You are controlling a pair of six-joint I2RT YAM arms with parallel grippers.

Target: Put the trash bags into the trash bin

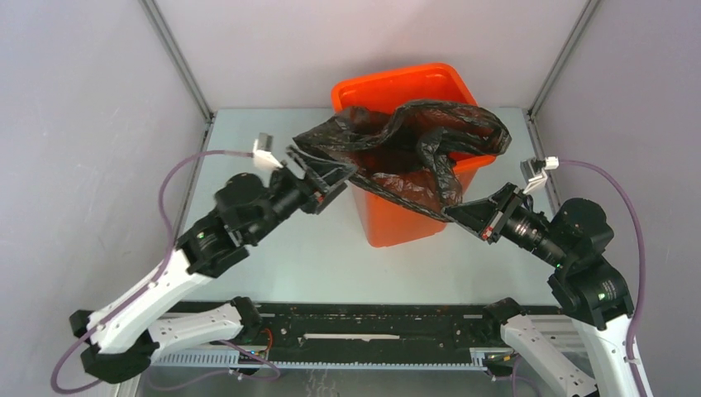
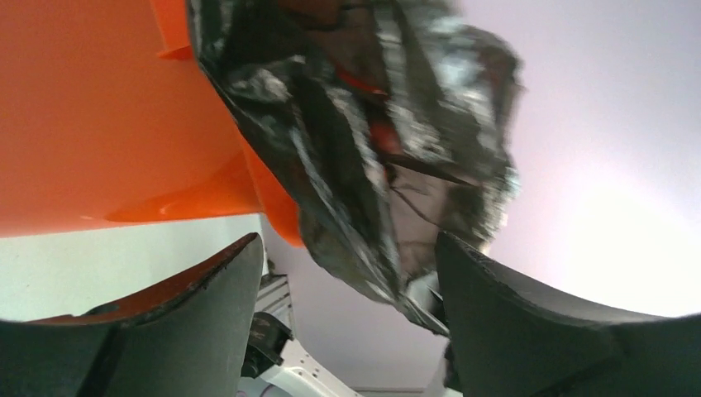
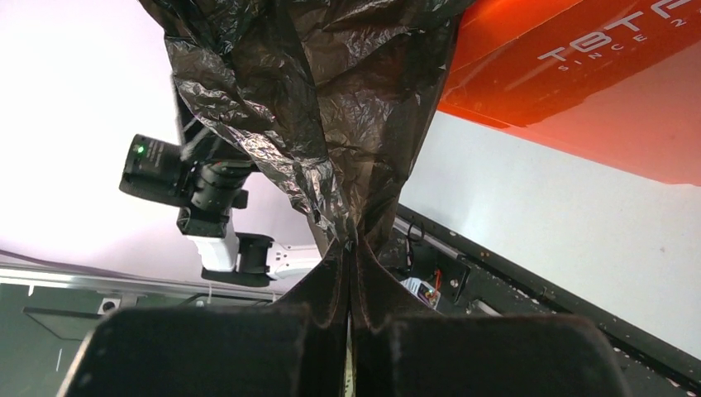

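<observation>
The orange trash bin (image 1: 397, 223) stands at the middle back of the table. A black crinkly trash bag (image 1: 430, 124) lies over its rim and hangs down inside. My left gripper (image 1: 324, 178) is open at the bin's left corner. In the left wrist view the trash bag (image 2: 364, 141) hangs loose between the spread fingers (image 2: 529, 322), close to the right one, beside the bin (image 2: 83, 116). My right gripper (image 1: 456, 217) is shut on the bag's lower edge at the bin's right front. In the right wrist view the bag (image 3: 331, 99) runs taut up from the gripper (image 3: 354, 248) past the bin (image 3: 562, 74).
Grey enclosure walls (image 1: 83, 124) close in the table on the left, back and right. The pale tabletop (image 1: 289, 248) stretches in front of the bin. A black rail (image 1: 372, 327) runs along the near edge between the arm bases. The left arm (image 3: 198, 190) shows in the right wrist view.
</observation>
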